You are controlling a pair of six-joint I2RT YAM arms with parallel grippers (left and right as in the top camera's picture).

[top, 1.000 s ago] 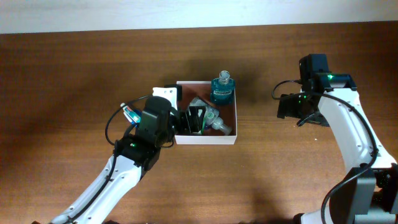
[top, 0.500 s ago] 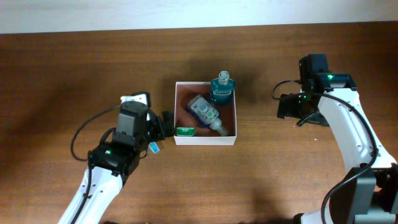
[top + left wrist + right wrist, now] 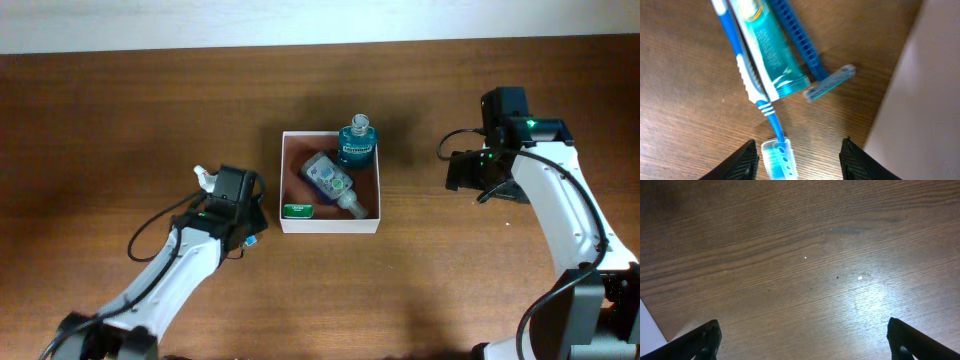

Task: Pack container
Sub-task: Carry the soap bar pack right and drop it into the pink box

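The container (image 3: pixel 331 226) is a shallow white-walled box with a reddish-brown inside, at the table's middle. In it a teal bottle (image 3: pixel 357 141) stands at the back right, a clear pump bottle (image 3: pixel 330 182) lies across the middle, and a small green item (image 3: pixel 297 210) lies at the front left. My left gripper (image 3: pixel 240 205) hovers left of the box, open. In the left wrist view its fingers (image 3: pixel 800 165) straddle the capped head of a blue toothbrush (image 3: pixel 776 158). A toothpaste tube (image 3: pixel 765 50) and a blue razor (image 3: pixel 812 65) lie beside it. My right gripper (image 3: pixel 468 170) is open and empty.
The box's white outer wall (image 3: pixel 920 100) is close on the right of the left gripper's fingers. The right gripper (image 3: pixel 800 340) hangs over bare brown wood right of the box. A pale wall runs along the table's far edge.
My left gripper pulled out of the box and moved left, leaving the green item inside, and now sits over the toothbrush, tube and razor. The right arm has not moved.
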